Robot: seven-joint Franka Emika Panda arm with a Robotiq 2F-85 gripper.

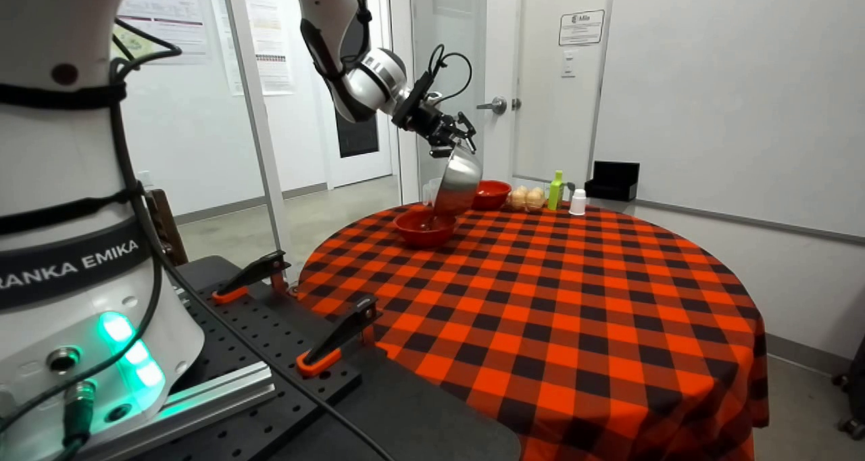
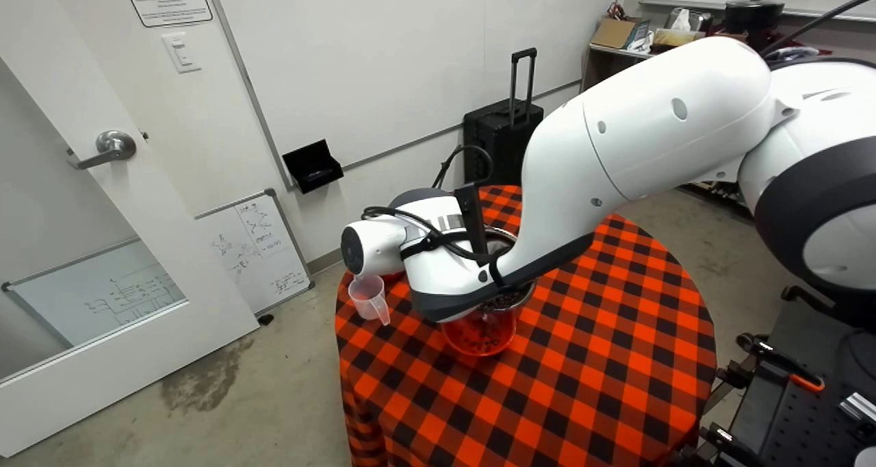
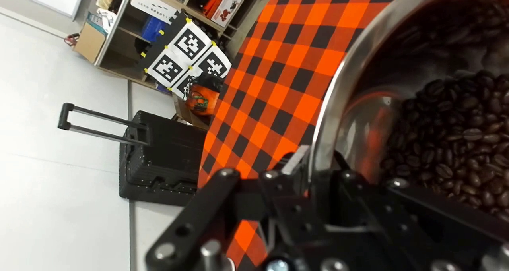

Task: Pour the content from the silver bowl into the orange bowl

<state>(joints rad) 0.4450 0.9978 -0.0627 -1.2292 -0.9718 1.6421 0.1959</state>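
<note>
The silver bowl [image 1: 462, 180] is tilted steeply on its side, its lower rim just over the near orange bowl [image 1: 424, 232]. My gripper [image 1: 463, 142] is shut on the silver bowl's upper rim and holds it above the table. In the wrist view the fingers [image 3: 318, 173] pinch the rim of the silver bowl [image 3: 332, 108], one finger inside and one outside. Many dark coffee beans [image 3: 469, 140] lie in the silver bowl. In an exterior view, dark beans also show in the orange bowl [image 2: 481, 340]. The arm partly hides the silver bowl there.
A second red-orange bowl [image 1: 492, 195] stands behind. A clear measuring cup [image 2: 368, 296] stands near the table edge. Eggs [image 1: 526, 198], a green bottle [image 1: 555, 190] and a small white bottle [image 1: 578, 203] stand at the far side. The checkered tablecloth [image 1: 540, 326] covers the round table.
</note>
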